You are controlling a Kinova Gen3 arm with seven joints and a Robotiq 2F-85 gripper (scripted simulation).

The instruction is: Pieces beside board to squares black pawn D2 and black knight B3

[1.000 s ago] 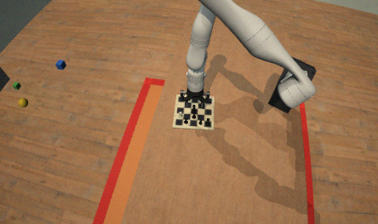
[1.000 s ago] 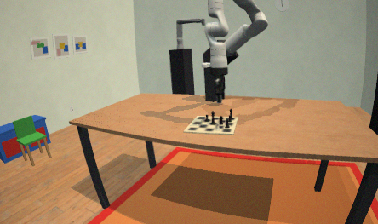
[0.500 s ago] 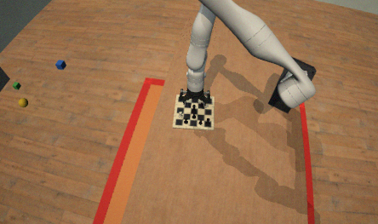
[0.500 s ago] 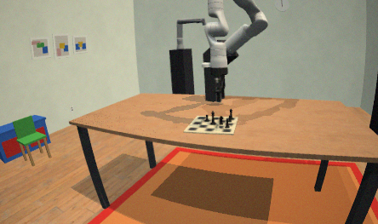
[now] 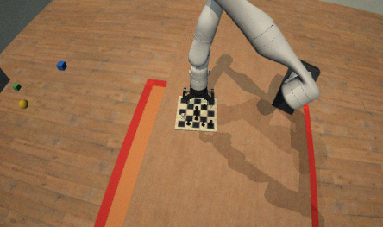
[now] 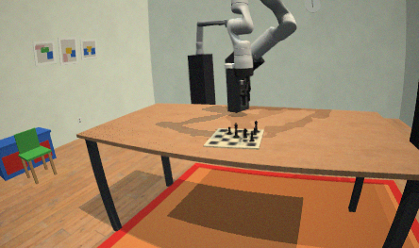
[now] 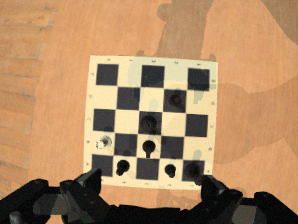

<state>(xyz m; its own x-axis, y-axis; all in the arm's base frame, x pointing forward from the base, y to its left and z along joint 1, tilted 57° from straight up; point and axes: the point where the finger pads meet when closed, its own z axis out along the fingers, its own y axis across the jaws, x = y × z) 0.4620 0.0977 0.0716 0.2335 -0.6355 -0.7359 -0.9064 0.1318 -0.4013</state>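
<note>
A: Where are the black pieces?
B: All standing on the board [image 7: 93, 116], mostly in the rows nearest the gripper [image 7: 149, 185]; which is the pawn or knight, I can't tell.
A: And the gripper?
B: Raised above the board's near edge, fingers spread wide, holding nothing.

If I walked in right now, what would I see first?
Probably the big pale robot arm reaching down over the wooden table, its open gripper hanging empty above the near edge of a small chessboard. A handful of black pieces stand on that board near the front edge of the table. Off in the left corner of the room sits a bright green chair.
</note>
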